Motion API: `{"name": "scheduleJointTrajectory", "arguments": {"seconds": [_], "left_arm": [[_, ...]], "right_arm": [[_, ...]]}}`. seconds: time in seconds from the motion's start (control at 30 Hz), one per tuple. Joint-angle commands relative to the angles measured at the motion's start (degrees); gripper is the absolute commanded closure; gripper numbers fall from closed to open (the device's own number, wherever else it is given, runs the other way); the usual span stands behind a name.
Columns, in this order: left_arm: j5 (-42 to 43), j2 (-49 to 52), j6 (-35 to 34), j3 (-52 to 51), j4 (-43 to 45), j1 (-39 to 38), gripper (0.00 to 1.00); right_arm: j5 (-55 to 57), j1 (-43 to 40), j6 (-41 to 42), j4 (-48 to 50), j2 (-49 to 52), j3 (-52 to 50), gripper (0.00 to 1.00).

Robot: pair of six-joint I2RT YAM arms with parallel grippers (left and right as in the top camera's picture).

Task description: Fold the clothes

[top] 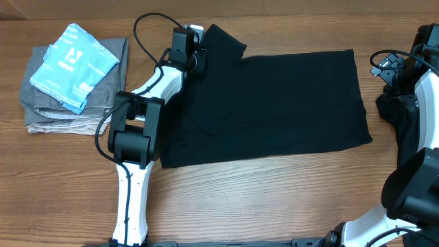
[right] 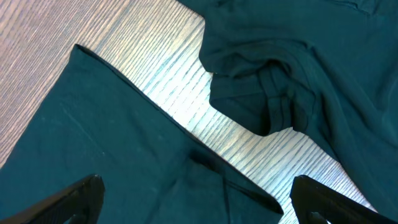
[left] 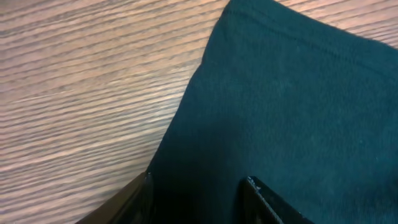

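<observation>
Black T-shirt [top: 274,103] flat on wooden bench [top: 274,199], long axis L–R, extending rightward from left claw [left: 198,186] (spread, over sleeve [top: 223,40]; nearer arm). Right claw [right: 196,185], also spread, by shirt's right edge.

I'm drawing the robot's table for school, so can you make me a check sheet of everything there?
Surface: wooden table, light grain.
Job's things: dark shirt spread flat in the middle; folded pile at the far left; crumpled dark cloth near the right arm.
Clutter: nothing seen.
Pincers: left pincer open over the shirt's edge; right pincer open above dark cloth.
Cables: black loop on the left arm; black wires by the right arm.
Surroundings: nothing seen.
</observation>
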Motion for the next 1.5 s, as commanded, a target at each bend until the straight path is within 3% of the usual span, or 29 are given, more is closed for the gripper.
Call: {"name": "scheduleJointTrajectory", "arguments": {"seconds": [0.0,0.33,0.57,0.7,0.83,1.3,1.47], "left_arm": [[-2.6,1.4,-0.6,-0.3,-4.4,1.8,0.50],[-0.7,-5.6,-1.1,2.2,-5.8,1.7,0.29],[4.3,-8.6,-1.8,9.5,-7.6,1.7,0.32],[4.3,-8.0,-1.8,9.9,-5.9,1.6,0.44],[3.3,-5.6,-1.8,9.9,-3.6,1.1,0.46],[3.7,5.6,-1.7,9.9,1.6,0.9,0.40],[3.1,6.3,-1.7,9.9,1.2,0.9,0.43]], "right_arm": [[0.6,0.2,-0.1,0.3,-0.5,0.7,0.00],[0.6,0.2,-0.1,0.3,-0.5,0.7,0.00],[0.6,0.2,-0.1,0.3,-0.5,0.7,0.00],[0.6,0.2,-0.1,0.3,-0.5,0.7,0.00],[0.6,0.2,-0.1,0.3,-0.5,0.7,0.00],[0.6,0.2,-0.1,0.3,-0.5,0.7,0.00],[0.6,0.2,-0.1,0.3,-0.5,0.7,0.00]]}}
